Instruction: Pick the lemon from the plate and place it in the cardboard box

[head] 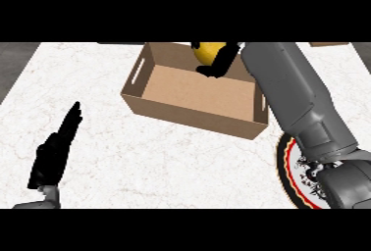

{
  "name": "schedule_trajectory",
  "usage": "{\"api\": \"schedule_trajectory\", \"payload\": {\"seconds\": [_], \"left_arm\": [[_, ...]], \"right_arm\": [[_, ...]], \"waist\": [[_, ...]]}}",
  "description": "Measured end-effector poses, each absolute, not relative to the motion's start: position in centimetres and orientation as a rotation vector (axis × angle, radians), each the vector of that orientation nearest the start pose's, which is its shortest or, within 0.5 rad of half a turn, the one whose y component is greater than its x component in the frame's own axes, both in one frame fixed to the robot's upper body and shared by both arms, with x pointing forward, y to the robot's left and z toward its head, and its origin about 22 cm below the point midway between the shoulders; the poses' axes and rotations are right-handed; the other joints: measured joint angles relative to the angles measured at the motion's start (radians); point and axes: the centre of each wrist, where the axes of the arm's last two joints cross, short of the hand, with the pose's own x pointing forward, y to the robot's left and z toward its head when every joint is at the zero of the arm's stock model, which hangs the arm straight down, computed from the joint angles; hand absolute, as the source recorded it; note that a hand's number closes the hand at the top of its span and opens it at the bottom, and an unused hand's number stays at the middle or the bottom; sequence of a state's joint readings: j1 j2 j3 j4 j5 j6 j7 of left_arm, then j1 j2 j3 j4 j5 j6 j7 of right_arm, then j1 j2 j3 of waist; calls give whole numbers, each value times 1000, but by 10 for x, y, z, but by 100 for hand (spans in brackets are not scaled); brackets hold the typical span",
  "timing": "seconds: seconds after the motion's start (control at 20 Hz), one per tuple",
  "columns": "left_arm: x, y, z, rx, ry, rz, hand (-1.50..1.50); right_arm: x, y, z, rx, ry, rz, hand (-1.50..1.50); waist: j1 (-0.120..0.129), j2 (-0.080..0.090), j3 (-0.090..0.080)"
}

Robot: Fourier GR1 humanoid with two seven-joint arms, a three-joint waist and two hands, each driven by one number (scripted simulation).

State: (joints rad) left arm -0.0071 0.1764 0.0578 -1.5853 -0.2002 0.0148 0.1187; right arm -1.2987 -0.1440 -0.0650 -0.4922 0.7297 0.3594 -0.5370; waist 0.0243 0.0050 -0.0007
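Fingers of right hand [221,61] curl round lemon [208,51] above cardboard box [196,115].

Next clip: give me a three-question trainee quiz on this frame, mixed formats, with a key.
1. True or false: the lemon lies on the plate.
2. Which robot hand holds the lemon? A) left B) right
3. Fill in: the lemon is held above the ____.

Key: 1 false, it is held in the right robot hand. 2 B; the left robot hand rests open at lower left. 3 cardboard box.
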Motion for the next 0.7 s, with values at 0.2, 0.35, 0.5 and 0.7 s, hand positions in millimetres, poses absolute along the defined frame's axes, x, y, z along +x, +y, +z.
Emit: {"api": "schedule_trajectory", "payload": {"seconds": [0.2, 0.35, 0.5, 0.7], "left_arm": [[245, 279, 18, 357, -1461, -224, 0], [241, 276, 15, 357, -1462, -222, 0], [244, 273, 15, 351, -1466, -226, 0], [247, 274, 17, 352, -1472, -236, 0]], "right_arm": [[463, -86, 178, -65, -1829, 1451, 150], [461, -79, 158, -68, -1763, 1439, -150], [458, -72, 142, -73, -1730, 1420, -150], [456, -67, 130, -33, -1730, 1359, -150]], "waist": [[6, 4, 0], [7, 4, 0], [14, 7, 0], [24, 10, 0]]}}
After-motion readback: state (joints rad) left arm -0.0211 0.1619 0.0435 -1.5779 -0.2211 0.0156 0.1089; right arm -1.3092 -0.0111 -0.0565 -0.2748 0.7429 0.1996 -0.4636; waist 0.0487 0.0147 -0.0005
